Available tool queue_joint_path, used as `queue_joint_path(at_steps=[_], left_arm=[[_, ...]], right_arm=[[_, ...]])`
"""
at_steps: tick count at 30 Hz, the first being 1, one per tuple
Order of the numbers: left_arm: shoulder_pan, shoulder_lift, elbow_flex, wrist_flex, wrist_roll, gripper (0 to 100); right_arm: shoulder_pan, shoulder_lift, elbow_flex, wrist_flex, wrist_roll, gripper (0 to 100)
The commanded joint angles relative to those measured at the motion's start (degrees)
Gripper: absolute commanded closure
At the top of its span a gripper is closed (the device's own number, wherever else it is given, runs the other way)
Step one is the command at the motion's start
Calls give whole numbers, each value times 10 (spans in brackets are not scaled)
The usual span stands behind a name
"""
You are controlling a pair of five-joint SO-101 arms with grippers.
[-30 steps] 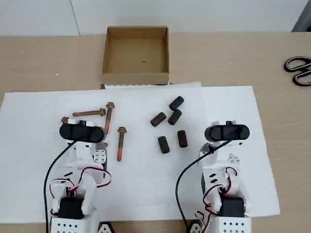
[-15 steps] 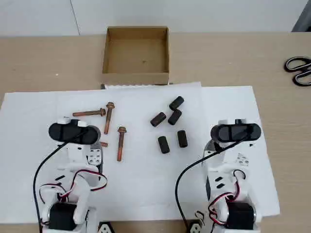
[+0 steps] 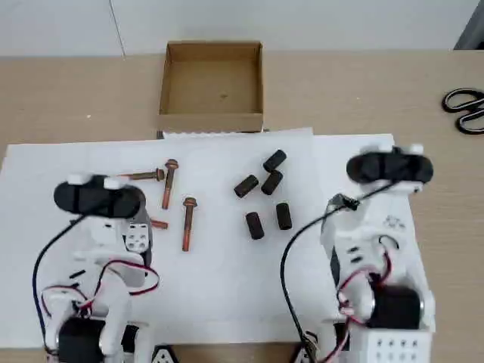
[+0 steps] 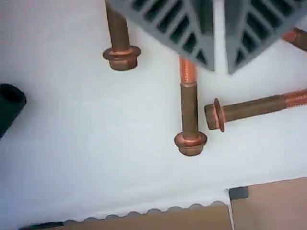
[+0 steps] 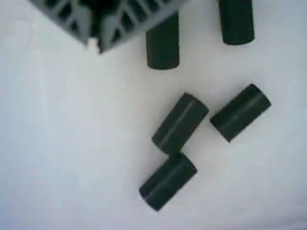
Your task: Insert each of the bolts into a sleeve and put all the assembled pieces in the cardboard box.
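Observation:
Three copper bolts (image 3: 170, 184) (image 3: 187, 223) (image 3: 140, 175) lie on the white sheet's left half, and a fourth bolt (image 3: 157, 224) pokes out from under the left arm (image 3: 98, 198). Several black sleeves (image 3: 271, 182) lie loose at mid-sheet. The cardboard box (image 3: 212, 113) stands behind them with nothing inside. My left gripper (image 4: 220, 71) hangs shut over a bolt's shank (image 4: 189, 110), holding nothing, with other bolts (image 4: 120, 33) (image 4: 254, 108) beside it. My right gripper (image 5: 96, 45) hangs shut beside a sleeve (image 5: 163, 45), and a cluster of three sleeves (image 5: 180, 123) lies past it. The right arm (image 3: 389, 168) stands right of the sleeves.
The white paper sheet (image 3: 91, 159) covers the wooden table's front half. Scissors (image 3: 465, 110) lie at the far right edge of the table. A sleeve (image 4: 9, 103) sits at the edge of the left wrist view, and the box's near wall (image 4: 144, 223) is beyond the bolts.
Both arms have risen from their folded pose. The left arm's head swung left and the right arm's head swung right and toward the back. The bolts and sleeves have not moved.

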Motion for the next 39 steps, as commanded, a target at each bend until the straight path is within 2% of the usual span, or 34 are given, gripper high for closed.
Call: queue_joint_path(at_steps=[1, 7, 11, 17, 21, 25, 29, 33, 39], left_arm=[[1, 159, -127, 40, 1, 993], [1, 396, -326, 205, 0, 993], [1, 510, -388, 265, -3, 993], [-9, 600, -410, 260, -3, 993], [-61, 633, -411, 235, -7, 991], [-103, 680, -409, 231, -80, 991], [-138, 724, -411, 231, -105, 991], [-144, 731, -410, 224, -108, 990], [-133, 732, -409, 210, -108, 947]], right_arm=[[3, 146, -127, 45, -18, 995], [2, 291, -222, 92, -16, 995], [-18, 356, -246, 122, 55, 995], [-76, 426, -246, 131, 113, 995], [-106, 473, -246, 120, 137, 995], [-129, 509, -246, 110, 138, 995], [-128, 527, -246, 80, 138, 995], [-129, 533, -246, 51, 138, 991], [-139, 534, -244, 32, 138, 872]])
